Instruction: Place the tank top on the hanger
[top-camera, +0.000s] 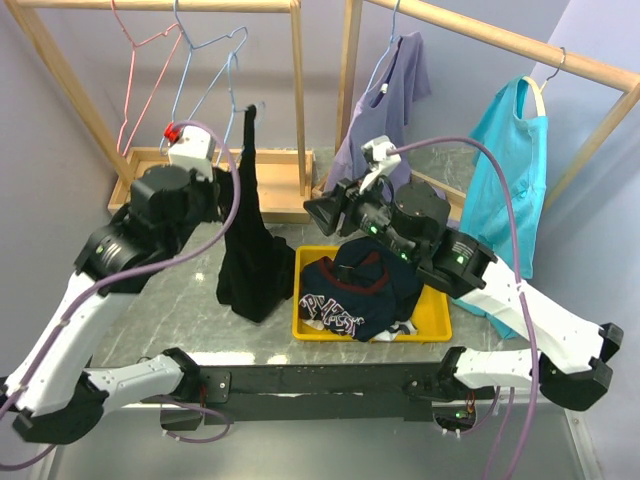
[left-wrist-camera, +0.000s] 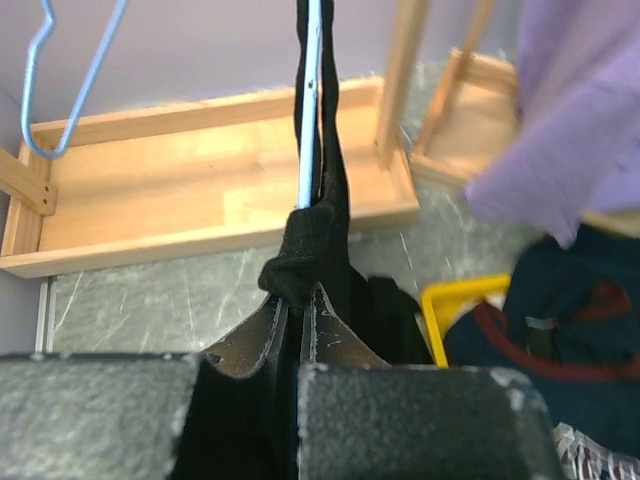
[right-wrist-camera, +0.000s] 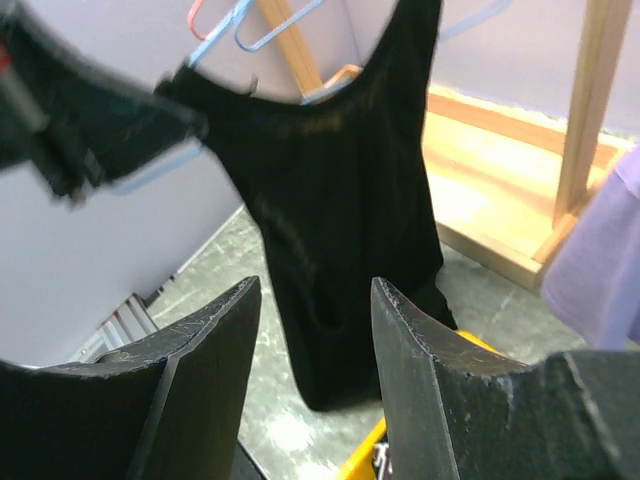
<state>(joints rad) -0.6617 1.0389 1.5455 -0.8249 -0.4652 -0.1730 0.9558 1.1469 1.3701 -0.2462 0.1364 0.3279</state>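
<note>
Top external: grey marbled table (top-camera: 150, 310), lilac walls (top-camera: 60, 120), two wooden racks (top-camera: 298, 100). One black tank top (top-camera: 252, 240) hangs long and narrow just left of the yellow bin (top-camera: 432, 322). Its lower end reaches the table and one strap runs up along the hanger (top-camera: 232, 75). The left gripper (top-camera: 232, 180) is at its upper part. The right gripper (top-camera: 322, 212) is apart, facing it.

Left wrist: jaws pinched shut on bunched black fabric, with pale blue wire running up through it.

Right wrist: fingers (right-wrist-camera: 200, 380) spread, holding nothing. The top hangs ahead with its neckline over wire.

The hanger (left-wrist-camera: 309, 120) runs off the top edge, its lower end buried in the tank top (left-wrist-camera: 305, 252).
</note>
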